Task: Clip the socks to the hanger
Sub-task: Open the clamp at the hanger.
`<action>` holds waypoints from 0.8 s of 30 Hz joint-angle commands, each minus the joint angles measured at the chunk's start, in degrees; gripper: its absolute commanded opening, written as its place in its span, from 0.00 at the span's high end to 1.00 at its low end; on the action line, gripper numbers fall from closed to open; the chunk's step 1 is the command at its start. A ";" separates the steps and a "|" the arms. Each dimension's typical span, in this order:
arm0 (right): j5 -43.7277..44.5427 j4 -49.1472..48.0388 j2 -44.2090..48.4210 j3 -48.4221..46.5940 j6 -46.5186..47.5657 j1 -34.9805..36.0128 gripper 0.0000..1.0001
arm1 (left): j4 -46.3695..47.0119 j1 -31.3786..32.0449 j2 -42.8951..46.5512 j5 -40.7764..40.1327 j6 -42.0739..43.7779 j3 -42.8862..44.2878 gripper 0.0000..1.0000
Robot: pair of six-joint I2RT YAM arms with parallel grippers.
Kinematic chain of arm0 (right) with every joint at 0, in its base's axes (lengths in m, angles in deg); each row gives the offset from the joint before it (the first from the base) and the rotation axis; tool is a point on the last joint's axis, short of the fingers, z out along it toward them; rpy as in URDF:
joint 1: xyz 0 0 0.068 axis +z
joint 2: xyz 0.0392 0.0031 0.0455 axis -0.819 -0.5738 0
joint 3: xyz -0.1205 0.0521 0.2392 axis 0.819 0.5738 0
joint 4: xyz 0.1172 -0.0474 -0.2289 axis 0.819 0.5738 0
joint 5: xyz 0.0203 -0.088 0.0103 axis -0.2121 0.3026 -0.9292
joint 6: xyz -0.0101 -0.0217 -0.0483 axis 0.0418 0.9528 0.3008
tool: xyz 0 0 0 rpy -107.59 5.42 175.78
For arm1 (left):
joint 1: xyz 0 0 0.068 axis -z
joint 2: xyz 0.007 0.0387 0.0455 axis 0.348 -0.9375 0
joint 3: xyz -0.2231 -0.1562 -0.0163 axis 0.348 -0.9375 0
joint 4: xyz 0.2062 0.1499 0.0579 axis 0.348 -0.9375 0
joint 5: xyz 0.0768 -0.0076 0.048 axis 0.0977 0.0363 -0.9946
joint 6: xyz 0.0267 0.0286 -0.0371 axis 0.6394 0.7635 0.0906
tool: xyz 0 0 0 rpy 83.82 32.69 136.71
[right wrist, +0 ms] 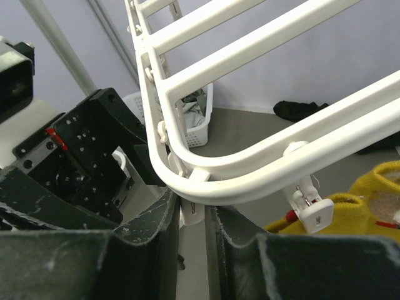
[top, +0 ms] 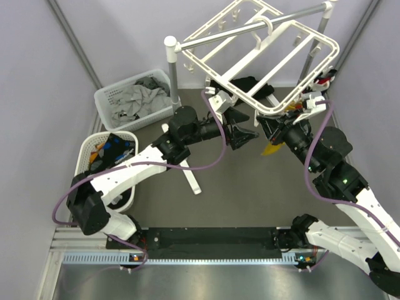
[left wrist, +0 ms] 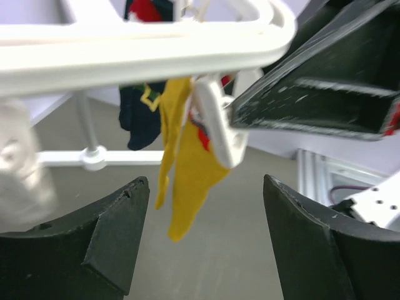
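Yellow sock (left wrist: 187, 187) hangs vertical from clip (left wrist: 219, 125) under hanger (left wrist: 125, 53), straight ahead of my left claw (left wrist: 205, 187), spread, not touching. My right claw (right wrist: 194, 219) pinches hanger at rim.

The left arm (top: 125, 172) was stretched forward and rightward, and the left gripper (left wrist: 206, 187) was held with its jaws spread wide, nothing between them. The right arm (top: 340, 181) was raised forward, and the right gripper (right wrist: 195, 209) was pinched nearly together on the hanger (right wrist: 281, 164).
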 commanded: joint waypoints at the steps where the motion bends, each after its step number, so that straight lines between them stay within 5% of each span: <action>1: -0.97 -1.39 0.34 -1.62 1.59 -0.27 0.95 | 8.37 -0.35 -1.08 8.00 -6.92 3.48 0.22; 12: -1.76 -1.48 0.70 -1.53 1.86 -0.27 0.95 | 14.97 -0.52 -4.95 9.41 -13.17 5.24 0.35; 24: -2.64 -0.87 0.96 -1.88 1.94 -0.27 0.91 | 15.85 -0.52 -3.64 8.80 -13.17 4.28 0.89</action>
